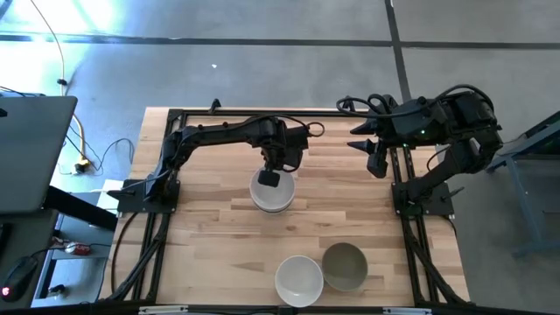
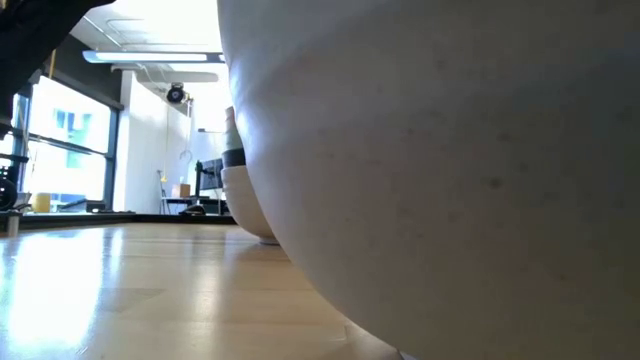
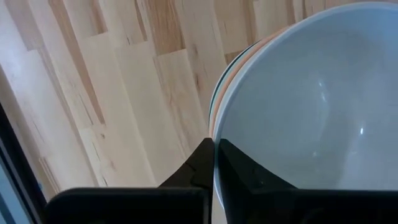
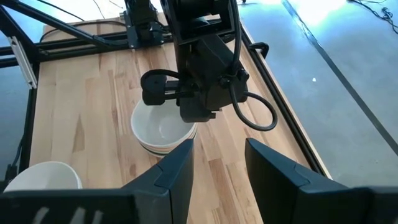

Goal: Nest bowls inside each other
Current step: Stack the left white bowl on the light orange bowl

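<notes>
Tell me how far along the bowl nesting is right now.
Partly done: a stack of nested bowls stands mid-table, with peach and dark rims under its white top bowl. The left gripper is shut on that bowl's rim. The right gripper waits open. Still loose: a white bowl and an olive-grey bowl.

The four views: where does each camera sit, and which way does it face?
High view: above the table, facing down; both arms, stack of nested round bowls.
Low view: at tabletop height; a white round bowl fills it; part of a black arm at upper left.
Left wrist view: on the left arm; left tool shut on the stack's top white bowl.
Right wrist view: on the raised right arm; open right tool.
All share the stack.
</notes>
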